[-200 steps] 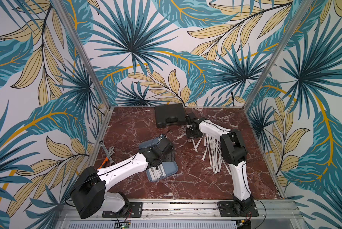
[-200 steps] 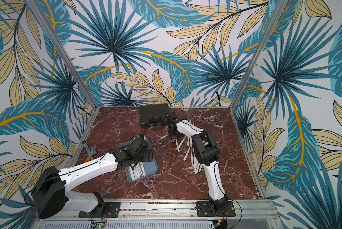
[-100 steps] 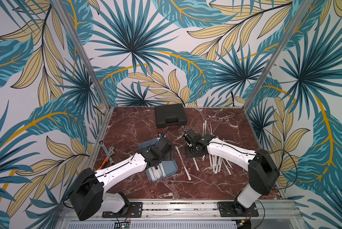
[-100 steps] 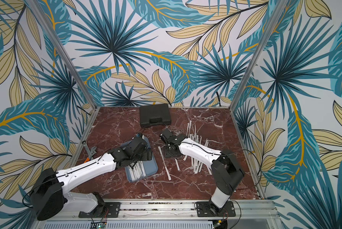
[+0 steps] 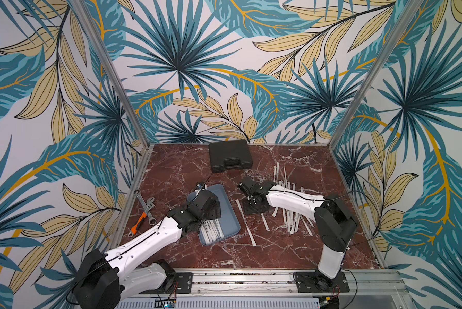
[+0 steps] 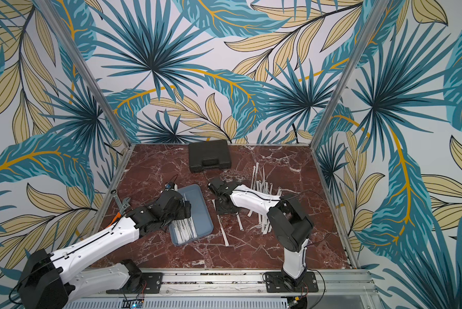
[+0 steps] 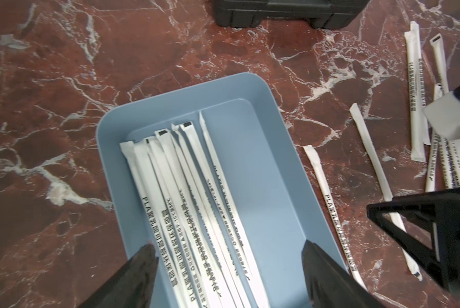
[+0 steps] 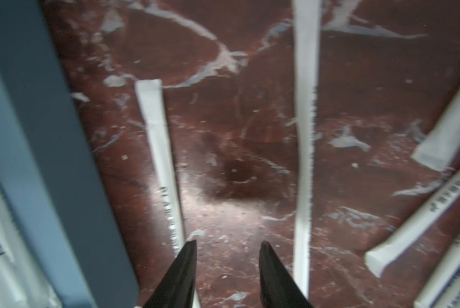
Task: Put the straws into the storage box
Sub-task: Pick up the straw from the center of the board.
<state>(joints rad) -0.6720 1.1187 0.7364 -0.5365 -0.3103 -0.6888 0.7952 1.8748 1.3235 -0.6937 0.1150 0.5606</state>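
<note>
Only the top views show the leaf-papered walls (image 5: 224, 67) around the red marble table (image 5: 278, 254). Wrist views settle the grips: left gripper (image 7: 229, 244) gapes empty over the storage box (image 7: 263, 173) holding straws (image 7: 175, 192); right gripper (image 8: 229, 242) half-open, empty, between loose straws (image 8: 304, 133).

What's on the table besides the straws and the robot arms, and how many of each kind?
Black case: 1
Blue box: 1
Wrenches: 2
Total: 4
</note>
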